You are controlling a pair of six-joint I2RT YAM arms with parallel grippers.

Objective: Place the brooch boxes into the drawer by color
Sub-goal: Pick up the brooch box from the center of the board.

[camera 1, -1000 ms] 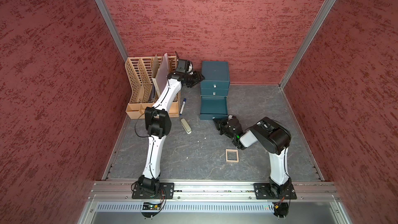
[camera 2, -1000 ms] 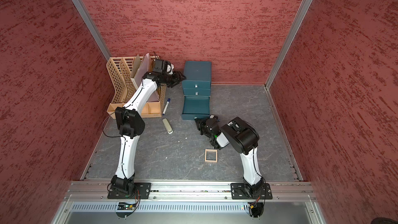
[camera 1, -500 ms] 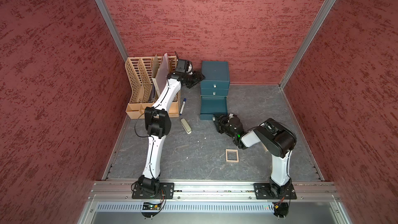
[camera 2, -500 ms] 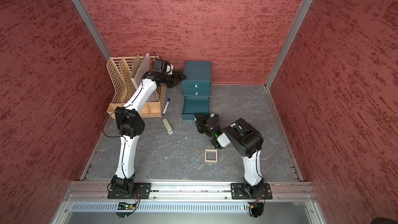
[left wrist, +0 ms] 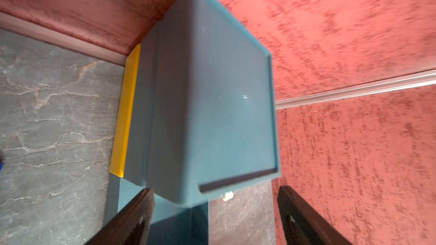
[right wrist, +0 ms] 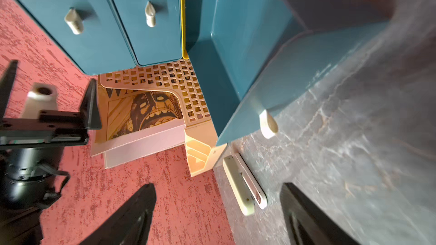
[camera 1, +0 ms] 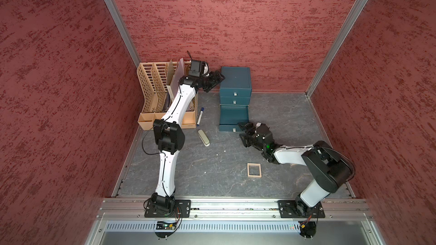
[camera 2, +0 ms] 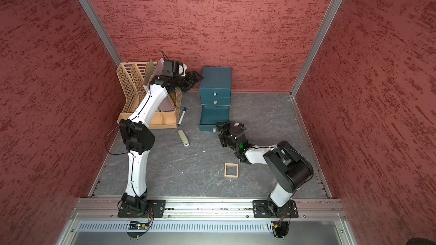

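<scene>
Brooch box (camera 1: 254,173), one tan square frame, lies flat on the grey bench (camera 1: 212,173), well apart from the teal drawer cabinet (camera 1: 236,78) at the back wall. The cabinet's bottom drawer (camera 1: 232,115) is pulled out. My right jaws are released and spread wide, just beside that drawer's front corner. My left jaws, also released and spread, hover by the cabinet's top edge, next to a tan file rack (camera 1: 147,86).
</scene>
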